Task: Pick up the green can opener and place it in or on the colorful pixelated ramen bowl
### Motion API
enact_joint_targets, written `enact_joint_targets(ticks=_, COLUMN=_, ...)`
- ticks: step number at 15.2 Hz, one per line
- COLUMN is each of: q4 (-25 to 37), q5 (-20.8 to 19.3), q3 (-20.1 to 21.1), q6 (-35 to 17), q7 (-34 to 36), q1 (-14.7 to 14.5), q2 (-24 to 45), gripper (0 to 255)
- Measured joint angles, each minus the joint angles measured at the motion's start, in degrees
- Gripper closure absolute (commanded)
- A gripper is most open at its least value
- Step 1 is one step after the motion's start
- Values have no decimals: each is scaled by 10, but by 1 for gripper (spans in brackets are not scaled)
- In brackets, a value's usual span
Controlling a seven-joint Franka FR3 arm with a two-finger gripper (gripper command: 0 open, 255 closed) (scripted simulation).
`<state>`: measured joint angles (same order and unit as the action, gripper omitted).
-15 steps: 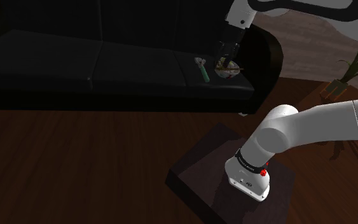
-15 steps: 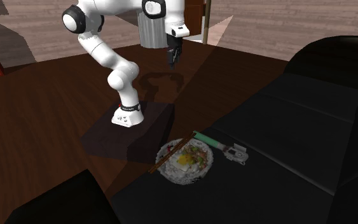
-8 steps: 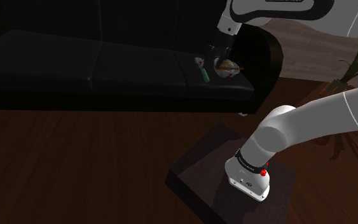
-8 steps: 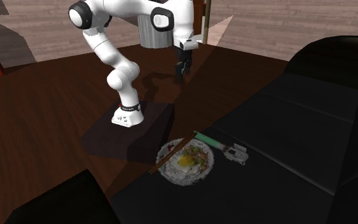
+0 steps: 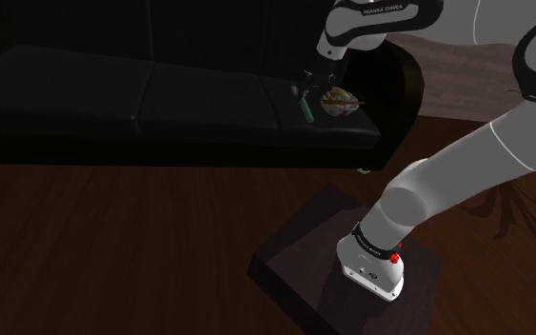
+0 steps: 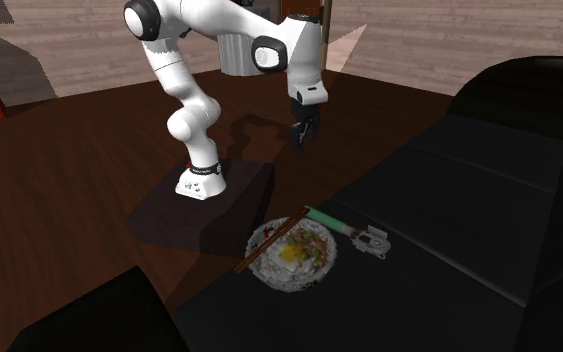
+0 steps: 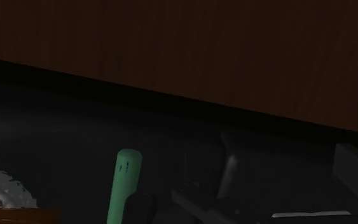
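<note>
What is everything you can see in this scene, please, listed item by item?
Sofa: one, black, along the back of the shoulder view.
Can opener: one, green handle with a grey head, lying on the sofa seat beside the bowl.
Ramen bowl: one, white rim with colourful contents, on the sofa seat near its edge.
Chopsticks: brown, laid across the bowl.
Floor: dark wood, in front of the sofa.
Plant: one, green, at the shoulder view's right edge.
Cylinder: one, grey, behind the arm.
Stand: one dark box on the floor.
Arm: one, white with dark joints, on the stand.
Gripper: one, black, raised near the can opener, fingers apart.
</note>
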<state>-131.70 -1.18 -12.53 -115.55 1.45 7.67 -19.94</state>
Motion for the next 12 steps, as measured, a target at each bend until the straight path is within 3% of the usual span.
enact_joint_targets(ticks=4, q4=23, q5=4, q3=-18, q6=-50, q7=0, q1=11, q2=58, gripper=0)
enact_joint_targets(ticks=12, q4=128, q5=44, q3=-58, q6=-123, q7=-22, q1=36, q2=212, gripper=0)
